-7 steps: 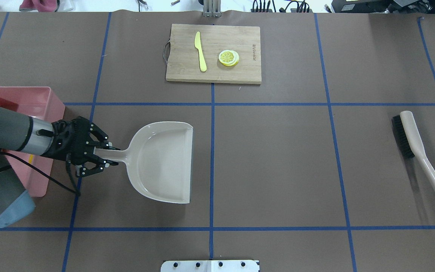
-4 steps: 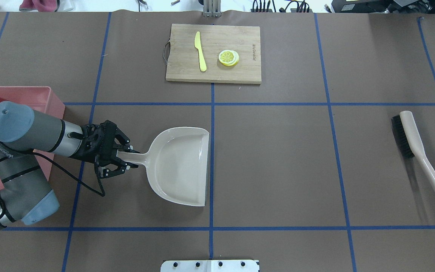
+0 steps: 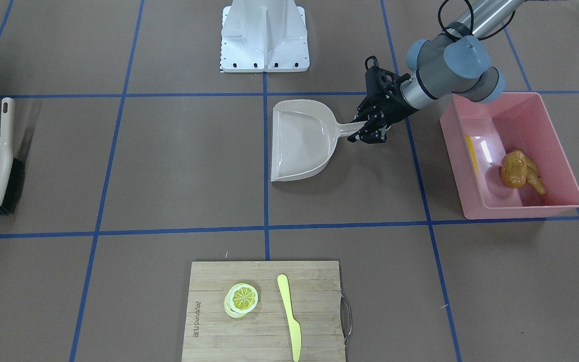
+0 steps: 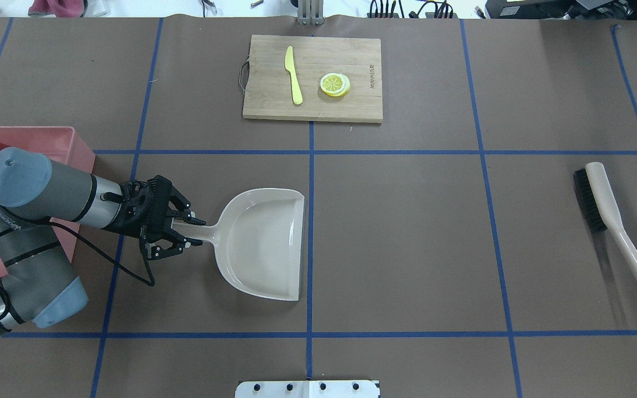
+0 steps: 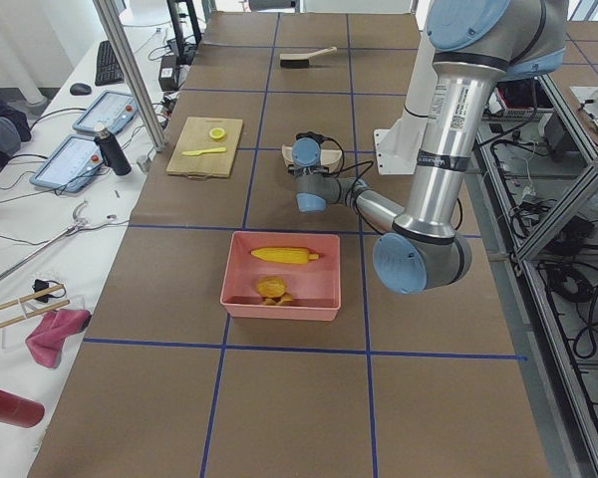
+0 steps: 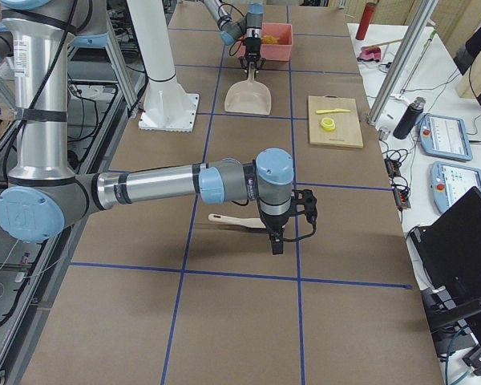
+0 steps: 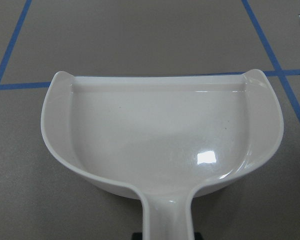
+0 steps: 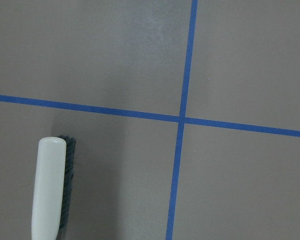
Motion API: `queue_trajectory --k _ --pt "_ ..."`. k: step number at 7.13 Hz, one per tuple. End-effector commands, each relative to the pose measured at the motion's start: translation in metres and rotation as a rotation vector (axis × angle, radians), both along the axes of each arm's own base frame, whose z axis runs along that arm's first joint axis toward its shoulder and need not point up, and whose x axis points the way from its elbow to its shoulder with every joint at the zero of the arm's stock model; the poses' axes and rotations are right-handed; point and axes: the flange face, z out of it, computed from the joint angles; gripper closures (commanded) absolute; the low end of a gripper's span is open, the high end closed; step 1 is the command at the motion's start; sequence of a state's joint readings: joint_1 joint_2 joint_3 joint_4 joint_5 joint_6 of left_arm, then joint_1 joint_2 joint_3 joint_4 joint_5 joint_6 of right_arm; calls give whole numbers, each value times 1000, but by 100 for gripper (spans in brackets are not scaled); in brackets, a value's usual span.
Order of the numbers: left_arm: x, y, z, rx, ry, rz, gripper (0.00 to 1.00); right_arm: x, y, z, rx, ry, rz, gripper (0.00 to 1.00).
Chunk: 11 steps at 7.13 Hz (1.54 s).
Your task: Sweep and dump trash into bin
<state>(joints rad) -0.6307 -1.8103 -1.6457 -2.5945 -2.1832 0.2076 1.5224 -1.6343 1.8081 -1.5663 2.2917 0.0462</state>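
Note:
My left gripper [image 4: 181,230] is shut on the handle of the empty beige dustpan [image 4: 263,243], which lies flat on the table to the right of the pink bin [image 4: 31,138]. The front-facing view shows the bin [image 3: 566,166] holding the tan ginger root [image 3: 536,184]. The yellow corn cob [image 5: 284,256] lies along the bin's wall in the exterior left view. My right gripper [image 6: 274,241] shows only in the exterior right view, above the table beside the brush [image 6: 232,219]; it is open.
A beige brush with black bristles [image 4: 609,218] lies at the table's far right. A wooden cutting board [image 4: 313,77] at the back centre carries a yellow knife [image 4: 293,74] and a lemon slice [image 4: 335,84]. Blue tape lines grid the brown table.
My left arm has carried the dustpan from beside the bin to the right and down onto the table. Over the last half second it has barely moved.

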Motion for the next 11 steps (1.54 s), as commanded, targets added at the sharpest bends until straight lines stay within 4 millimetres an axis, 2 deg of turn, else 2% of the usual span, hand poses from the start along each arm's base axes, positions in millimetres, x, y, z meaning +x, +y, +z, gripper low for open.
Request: queue_trajectory --k 1,2,3,4,5,7,8,9,10,11 --pt "-2 -1 1 -2 0 0 31 -1 0 0 0 0 -2 0" --pt "-6 -5 1 -1 2 -6 14 -1 0 0 0 0 -2 0" --pt "-13 -9 -4 6 12 -19 2 -1 0 0 -1 0 -1 0" --pt "-22 -15 -8 16 25 -37 2 -1 0 0 0 0 -2 0" --pt "-41 -24 -10 17 29 -71 2 -1 0 0 -1 1 -1 0" --pt "-97 -35 14 -27 -12 -129 2 0 0 1 -2 10 1 0" --pt "-137 -41 36 -67 -50 -187 2 0 0 1 -2 12 1 0" --pt "-187 -54 57 -187 -124 -225 2 0 0 2 -4 15 1 0" --pt "-243 -50 76 -353 -207 -271 2 1 -1 2 -3 23 3 0" --pt "-310 -45 115 -537 -271 -385 2 2 -1 3 -2 36 5 0"
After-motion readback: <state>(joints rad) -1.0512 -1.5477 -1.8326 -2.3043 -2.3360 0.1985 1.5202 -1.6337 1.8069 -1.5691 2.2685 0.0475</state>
